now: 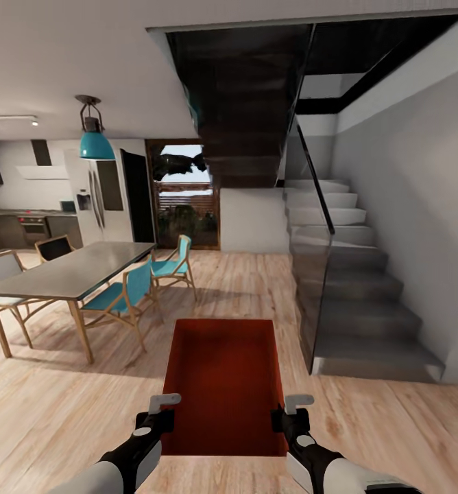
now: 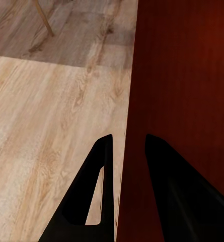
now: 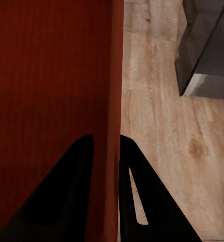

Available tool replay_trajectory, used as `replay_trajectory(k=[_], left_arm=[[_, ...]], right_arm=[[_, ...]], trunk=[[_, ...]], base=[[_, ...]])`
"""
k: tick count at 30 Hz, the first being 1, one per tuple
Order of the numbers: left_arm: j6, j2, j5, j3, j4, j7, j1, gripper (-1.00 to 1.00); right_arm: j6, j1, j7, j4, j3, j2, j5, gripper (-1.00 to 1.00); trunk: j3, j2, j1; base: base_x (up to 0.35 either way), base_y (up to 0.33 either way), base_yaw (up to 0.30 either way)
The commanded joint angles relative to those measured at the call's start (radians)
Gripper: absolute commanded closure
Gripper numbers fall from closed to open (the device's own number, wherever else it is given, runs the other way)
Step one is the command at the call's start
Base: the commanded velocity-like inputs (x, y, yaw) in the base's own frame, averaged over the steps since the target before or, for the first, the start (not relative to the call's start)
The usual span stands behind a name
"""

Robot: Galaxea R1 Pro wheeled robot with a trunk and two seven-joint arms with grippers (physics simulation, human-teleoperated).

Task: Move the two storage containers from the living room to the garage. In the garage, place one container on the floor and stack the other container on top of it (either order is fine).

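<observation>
One storage container [image 1: 225, 384] clamped between your left gripper [image 2: 126, 151] and right gripper [image 3: 106, 146]; you're mid-haul, so find the garage.

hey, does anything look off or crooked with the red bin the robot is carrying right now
Nothing stands out. The orange-red rectangular storage container sits level and square between the arms, open side up and empty. The left gripper clamps its left wall and the right gripper its right wall, over light wood-plank flooring with no spill or damage visible.
</observation>
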Motion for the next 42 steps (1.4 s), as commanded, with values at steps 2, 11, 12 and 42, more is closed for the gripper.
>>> replay_trajectory(k=[2, 11, 12, 42], left_arm=[[-0.005, 0.002, 0.006, 0.013, 0.004, 0.018, 0.000, 1.00], [-0.005, 0.002, 0.006, 0.013, 0.004, 0.018, 0.000, 1.00], [-0.005, 0.002, 0.006, 0.013, 0.004, 0.018, 0.000, 1.00], [-0.010, 0.001, 0.005, 0.013, 0.002, 0.018, 0.000, 1.00]], right_arm=[[-0.011, -0.002, -0.006, -0.002, -0.031, 0.001, 0.022, 1.00], [-0.011, -0.002, -0.007, -0.002, -0.031, 0.001, 0.022, 1.00], [-0.011, -0.002, -0.007, -0.002, -0.031, 0.001, 0.022, 1.00], [-0.011, -0.002, -0.007, -0.002, -0.031, 0.001, 0.022, 1.00]], trunk=[[-0.002, -0.001, 0.000], [-0.002, -0.001, 0.000], [-0.002, -0.001, 0.000], [-0.002, -0.001, 0.000]], base=[[0.000, 0.000, -0.278], [0.000, 0.000, -0.278], [0.000, 0.000, -0.278], [0.000, 0.000, -0.278]])
